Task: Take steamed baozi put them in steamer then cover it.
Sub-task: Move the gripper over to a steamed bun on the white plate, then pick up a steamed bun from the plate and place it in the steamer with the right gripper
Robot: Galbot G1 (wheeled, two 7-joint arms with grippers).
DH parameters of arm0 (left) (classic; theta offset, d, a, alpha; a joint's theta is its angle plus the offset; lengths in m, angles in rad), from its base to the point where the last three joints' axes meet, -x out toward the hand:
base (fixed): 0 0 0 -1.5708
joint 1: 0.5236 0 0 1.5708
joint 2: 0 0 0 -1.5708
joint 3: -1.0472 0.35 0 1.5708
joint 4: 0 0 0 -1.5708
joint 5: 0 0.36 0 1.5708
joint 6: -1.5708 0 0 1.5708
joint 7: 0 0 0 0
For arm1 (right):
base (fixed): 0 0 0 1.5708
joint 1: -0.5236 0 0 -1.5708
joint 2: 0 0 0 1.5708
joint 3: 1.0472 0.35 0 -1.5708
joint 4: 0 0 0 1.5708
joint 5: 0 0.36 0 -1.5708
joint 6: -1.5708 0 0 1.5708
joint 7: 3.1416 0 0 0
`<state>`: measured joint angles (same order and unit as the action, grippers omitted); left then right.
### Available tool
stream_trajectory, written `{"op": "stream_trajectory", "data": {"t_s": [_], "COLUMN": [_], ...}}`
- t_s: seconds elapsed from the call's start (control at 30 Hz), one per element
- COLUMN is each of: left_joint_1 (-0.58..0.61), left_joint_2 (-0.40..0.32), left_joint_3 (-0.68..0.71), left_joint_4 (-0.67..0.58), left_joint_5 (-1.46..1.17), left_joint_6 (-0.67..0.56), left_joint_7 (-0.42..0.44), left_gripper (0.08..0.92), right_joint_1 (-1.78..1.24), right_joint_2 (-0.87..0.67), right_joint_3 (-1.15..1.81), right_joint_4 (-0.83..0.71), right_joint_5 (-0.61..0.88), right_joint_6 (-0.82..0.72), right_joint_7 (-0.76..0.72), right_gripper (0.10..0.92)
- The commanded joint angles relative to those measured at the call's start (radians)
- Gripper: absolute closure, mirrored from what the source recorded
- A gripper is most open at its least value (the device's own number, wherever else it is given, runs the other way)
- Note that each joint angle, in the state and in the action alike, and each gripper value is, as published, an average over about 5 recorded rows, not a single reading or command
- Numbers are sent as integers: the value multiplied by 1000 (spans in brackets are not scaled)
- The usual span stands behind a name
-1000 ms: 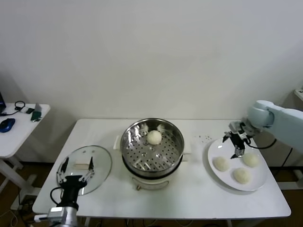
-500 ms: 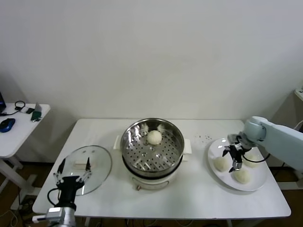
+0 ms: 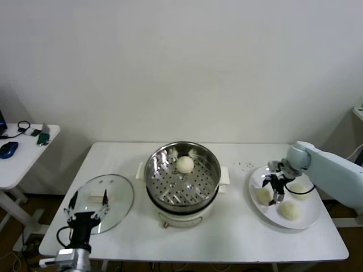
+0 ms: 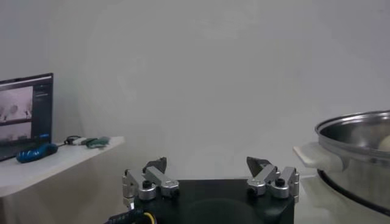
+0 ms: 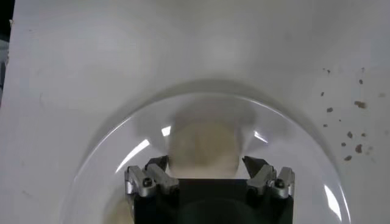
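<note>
a: what have you got on the left side?

b: side table [image 3: 22, 153] at far left with a blue mouse [image 3: 8, 149] and some small gear on it. on the white main table [image 3: 227, 238], your left gripper [image 3: 87, 202] sits at the near left edge, jaws spread wide, holding nothing. it's parked over the near rim of the cover [image 3: 105, 195], which lies flat on the table, well left of the pot. from the left wrist cam you see the left gripper's fingers [image 4: 153, 179] apart with only wall between them, the steamer rim off to one side.

a: centre?

b: steamer [image 3: 182, 175] in the middle of the table, uncovered, perforated tray showing. one baozi [image 3: 184, 164] already in it, toward the back of the tray. no cover on it.

a: and the right?

b: white plate [image 3: 303, 218] right of the steamer, a few dark specks on the table between them. three baozi on the plate: left one [image 3: 262, 195], front one [image 3: 290, 210], back right one [image 3: 299, 189]. your right gripper [image 3: 275, 190] is down over the plate, fingers wide, straddling the right edge of the left bun. right wrist cam shows that bun [image 5: 202, 147] sitting between the open fingertips [image 5: 156, 166], plate rim curving around it. can't tell whether the pads touch it; nothing is clamped or lifted, the bun rests on the plate.
</note>
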<state>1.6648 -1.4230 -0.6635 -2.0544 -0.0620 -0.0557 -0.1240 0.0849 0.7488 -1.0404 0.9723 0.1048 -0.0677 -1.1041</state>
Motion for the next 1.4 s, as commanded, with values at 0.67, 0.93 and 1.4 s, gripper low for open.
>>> {"op": "stream_trajectory", "data": {"t_s": [0.67, 0.93, 1.4], "left_joint_1": [15, 16, 11], "left_joint_2": [0, -3, -5], "left_joint_3": [-9, 6, 50], "left_joint_4": [-2, -7, -33], "left_joint_5": [-1, 8, 18], "left_joint_6": [-6, -5, -5], "left_joint_7": [-1, 1, 4], "left_gripper": [177, 177, 177], "right_joint_1": [63, 431, 905], "right_joint_2": [-11, -33, 212], "right_joint_3": [-17, -265, -541], "right_joint_4": [0, 107, 327], "right_joint_5": [80, 360, 785], "right_joint_6": [-22, -108, -271], "right_joint_7": [-11, -5, 114], "right_gripper": [338, 346, 338]}}
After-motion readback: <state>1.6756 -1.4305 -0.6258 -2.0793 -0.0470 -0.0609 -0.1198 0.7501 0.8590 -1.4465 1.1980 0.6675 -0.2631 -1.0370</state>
